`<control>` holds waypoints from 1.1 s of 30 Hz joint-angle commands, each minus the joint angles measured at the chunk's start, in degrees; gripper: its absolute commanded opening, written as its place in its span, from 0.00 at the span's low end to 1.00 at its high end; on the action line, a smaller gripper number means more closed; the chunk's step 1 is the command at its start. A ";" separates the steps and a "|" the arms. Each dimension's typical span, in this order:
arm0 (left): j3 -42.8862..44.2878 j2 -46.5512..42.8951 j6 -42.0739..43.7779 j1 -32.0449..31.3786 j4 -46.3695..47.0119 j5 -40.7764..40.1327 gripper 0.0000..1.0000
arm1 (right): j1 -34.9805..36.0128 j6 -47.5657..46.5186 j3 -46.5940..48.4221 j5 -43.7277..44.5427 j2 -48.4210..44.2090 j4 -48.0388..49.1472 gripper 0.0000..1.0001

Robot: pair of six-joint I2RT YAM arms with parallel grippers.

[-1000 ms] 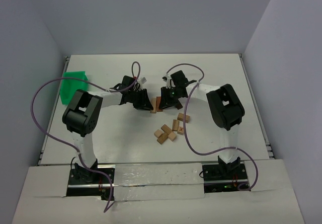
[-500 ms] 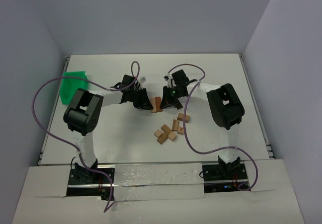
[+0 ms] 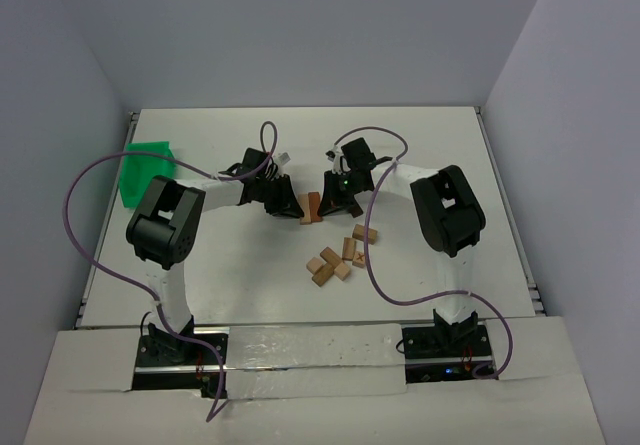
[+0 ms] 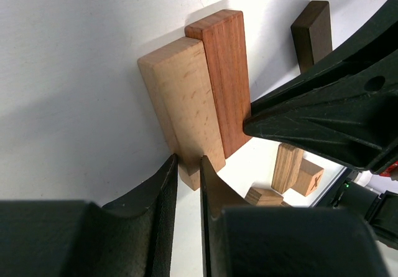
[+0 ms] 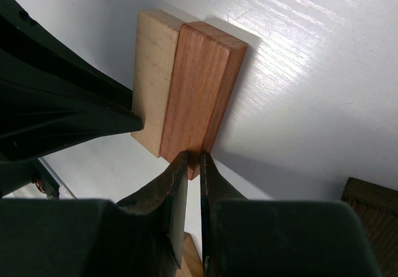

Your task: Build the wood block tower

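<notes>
Fingers on both arms are pressed nearly together, left fingers at an end of the tan bar and right fingers at an end of the reddish-brown bar, both bars lying flat and touching side by side on the table, an X-marked cube among loose blocks nearby.

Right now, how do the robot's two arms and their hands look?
Both the left arm and right arm have white links with bulky black joint housings and black bases. A purple cable loops loosely along each. The left hand and right hand are black, with two curved, tapering fingers.
</notes>
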 commanded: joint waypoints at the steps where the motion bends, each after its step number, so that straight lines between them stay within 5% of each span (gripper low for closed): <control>1: 1.54 3.42 2.15 -1.05 1.45 -5.94 0.24 | 1.77 -1.89 -1.02 4.93 4.77 -1.05 0.13; 33: 0.49 1.75 3.29 0.62 -0.16 -9.22 0.25 | 0.48 -3.56 -2.84 8.12 4.54 -3.81 0.08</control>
